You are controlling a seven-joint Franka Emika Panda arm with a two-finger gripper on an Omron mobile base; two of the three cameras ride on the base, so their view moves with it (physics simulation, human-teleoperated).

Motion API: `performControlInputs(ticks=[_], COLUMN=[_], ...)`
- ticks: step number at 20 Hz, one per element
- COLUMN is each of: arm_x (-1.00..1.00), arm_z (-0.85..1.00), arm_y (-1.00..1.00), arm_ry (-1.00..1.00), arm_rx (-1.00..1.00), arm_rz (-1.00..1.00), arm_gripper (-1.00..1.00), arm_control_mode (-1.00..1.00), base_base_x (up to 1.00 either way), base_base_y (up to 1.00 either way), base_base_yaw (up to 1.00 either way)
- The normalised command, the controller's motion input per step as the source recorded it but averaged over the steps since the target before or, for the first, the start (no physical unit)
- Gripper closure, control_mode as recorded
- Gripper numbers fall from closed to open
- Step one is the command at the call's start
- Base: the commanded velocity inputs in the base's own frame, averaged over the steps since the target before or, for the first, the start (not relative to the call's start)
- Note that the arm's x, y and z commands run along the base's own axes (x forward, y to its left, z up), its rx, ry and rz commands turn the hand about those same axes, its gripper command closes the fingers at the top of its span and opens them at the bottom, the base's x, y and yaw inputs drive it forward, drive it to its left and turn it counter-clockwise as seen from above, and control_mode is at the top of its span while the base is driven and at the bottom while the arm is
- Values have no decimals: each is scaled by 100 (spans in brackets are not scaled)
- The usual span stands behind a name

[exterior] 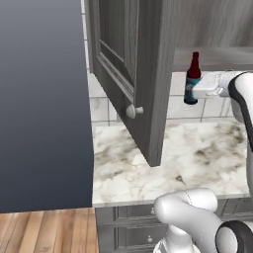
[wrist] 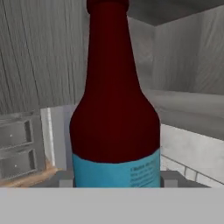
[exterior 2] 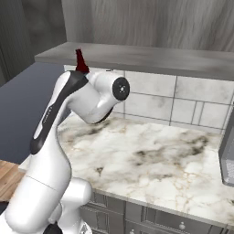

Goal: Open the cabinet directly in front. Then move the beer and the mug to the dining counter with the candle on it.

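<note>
The beer (exterior: pixel 192 74), a dark red-brown bottle with a blue label, hangs upright in the air just below the cabinet's bottom board, in front of the wall tiles. My gripper (exterior: pixel 197 92) is shut on its labelled lower body from the right. In the hand view the beer (wrist: pixel 116 109) stands between the fingertips (wrist: pixel 65 178). Its neck (exterior 2: pixel 81 61) pokes up behind my arm in the right base view. The cabinet door (exterior: pixel 123 64) stands swung open toward me, knob on its low corner. The mug, the dining counter and the candle are out of view.
The marble worktop (exterior: pixel 197 158) lies below the bottle, backed by wall tiles (exterior 2: pixel 183 100). The open door's edge juts out over the worktop's left part. A tall dark panel (exterior: pixel 44 99) closes the left side. A grey appliance (exterior 2: pixel 227 151) sits at the right. Drawers (exterior: pixel 128 230) run under the worktop.
</note>
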Motion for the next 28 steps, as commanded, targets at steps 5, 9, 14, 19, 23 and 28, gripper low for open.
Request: performControlInputs(ticks=[5, 9, 14, 19, 23, 28], arm_x=[-99, -60, -17, 0, 0, 0], arm_z=[-65, -30, -6, 0, 0, 0], arm_y=[1, 11, 7, 3, -38, -4], arm_ry=[-1, -2, -11, -4, -6, 0], arm_rx=[-7, -1, 0, 0, 14, 1], arm_rz=[28, 10, -4, -1, -6, -1], arm_gripper=[100, 100, 100, 100, 100, 100], arm_control_mode=[-100, -100, -100, -100, -100, -100], base_base_x=[0, 0, 0, 0, 0, 0], base_base_y=[0, 0, 0, 0, 0, 0], base_base_yaw=[0, 0, 0, 0, 0, 0])
